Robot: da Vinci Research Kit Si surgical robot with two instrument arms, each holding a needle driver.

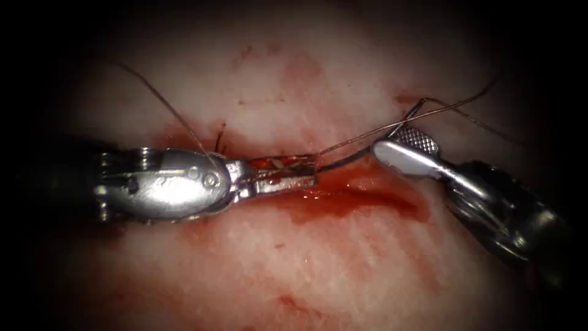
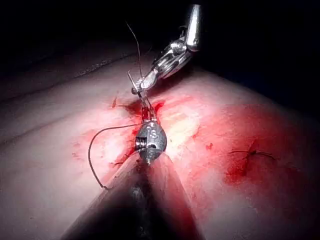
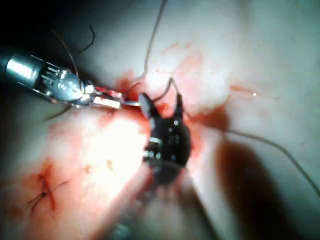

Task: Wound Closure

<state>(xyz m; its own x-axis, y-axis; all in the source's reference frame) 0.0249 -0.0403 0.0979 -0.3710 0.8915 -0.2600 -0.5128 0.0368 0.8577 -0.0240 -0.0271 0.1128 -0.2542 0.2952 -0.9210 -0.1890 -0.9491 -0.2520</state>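
The tissue has a red, wet cut running left to right. My left tool comes in from the left and lies along the cut, jaws shut on one end of the dark curved needle. The needle arcs to the right above the cut and passes between the open jaws of my right tool, which do not grip it; the right wrist view shows the needle curving between the two spread fingers. Thread trails up and right from the needle.
Another strand of thread crosses over the left tool's wrist toward the upper left. Short cut ends of thread stand at a stitch left of the jaws. An older stitch sits further along the tissue. Red fluid pools in the cut.
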